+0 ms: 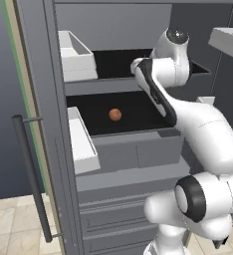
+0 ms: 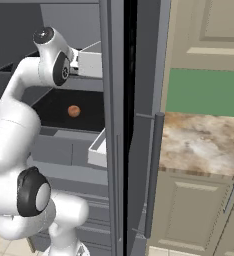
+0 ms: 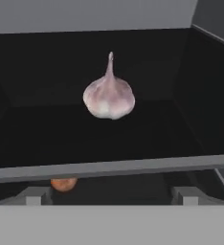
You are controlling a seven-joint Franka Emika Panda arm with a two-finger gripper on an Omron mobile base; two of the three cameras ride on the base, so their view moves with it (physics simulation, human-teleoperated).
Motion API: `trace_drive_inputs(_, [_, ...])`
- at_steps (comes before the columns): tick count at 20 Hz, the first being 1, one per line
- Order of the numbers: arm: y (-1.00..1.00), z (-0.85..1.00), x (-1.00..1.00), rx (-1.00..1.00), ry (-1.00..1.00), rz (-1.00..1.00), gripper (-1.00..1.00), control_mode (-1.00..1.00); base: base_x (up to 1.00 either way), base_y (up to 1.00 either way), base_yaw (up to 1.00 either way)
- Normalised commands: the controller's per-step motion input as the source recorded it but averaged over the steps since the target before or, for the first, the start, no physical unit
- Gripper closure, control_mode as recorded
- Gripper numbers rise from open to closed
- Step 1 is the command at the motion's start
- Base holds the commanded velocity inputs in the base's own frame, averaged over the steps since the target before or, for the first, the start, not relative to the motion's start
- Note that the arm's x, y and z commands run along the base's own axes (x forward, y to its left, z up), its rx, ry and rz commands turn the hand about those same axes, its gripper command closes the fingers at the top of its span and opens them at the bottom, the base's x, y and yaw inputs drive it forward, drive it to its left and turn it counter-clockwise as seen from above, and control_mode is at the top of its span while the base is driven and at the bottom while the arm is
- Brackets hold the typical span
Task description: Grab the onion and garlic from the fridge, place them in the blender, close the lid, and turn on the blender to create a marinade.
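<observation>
We see the garlic [image 3: 109, 98], a whitish-pink bulb, sitting upright on a black fridge shelf [image 3: 147, 131], its pointed tip straight up. The orange-brown onion [image 1: 115, 114] lies on the shelf below. Our gripper's fingers [image 3: 33, 197] are spread wide, holding nothing.

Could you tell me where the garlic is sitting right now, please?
In the hand view the garlic stands upright on a black fridge shelf, straight ahead of the hand. The onion lies on the shelf below, lower left.
</observation>
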Motion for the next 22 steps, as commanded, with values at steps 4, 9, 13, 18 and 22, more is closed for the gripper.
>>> trace_drive_inputs(4, [0.00,0.00,0.98,0.00,0.04,-0.10,-1.00,-1.00,0.00,0.00,0.00])
trace_drive_inputs(9, [0.00,0.00,0.51,0.00,0.15,-0.01,-1.00,-1.00,0.00,0.00,0.00])
trace_drive_inputs(13, [0.00,-0.10,0.61,0.00,0.15,0.00,-1.00,-1.00,0.00,0.00,0.00])
trace_drive_inputs(18, [0.00,-0.23,0.38,0.00,0.08,0.00,-1.00,-1.00,0.00,0.00,0.00])
trace_drive_inputs(22, [-0.01,-0.81,-0.15,0.00,0.05,0.00,1.00,-1.00,0.00,0.00,0.00])
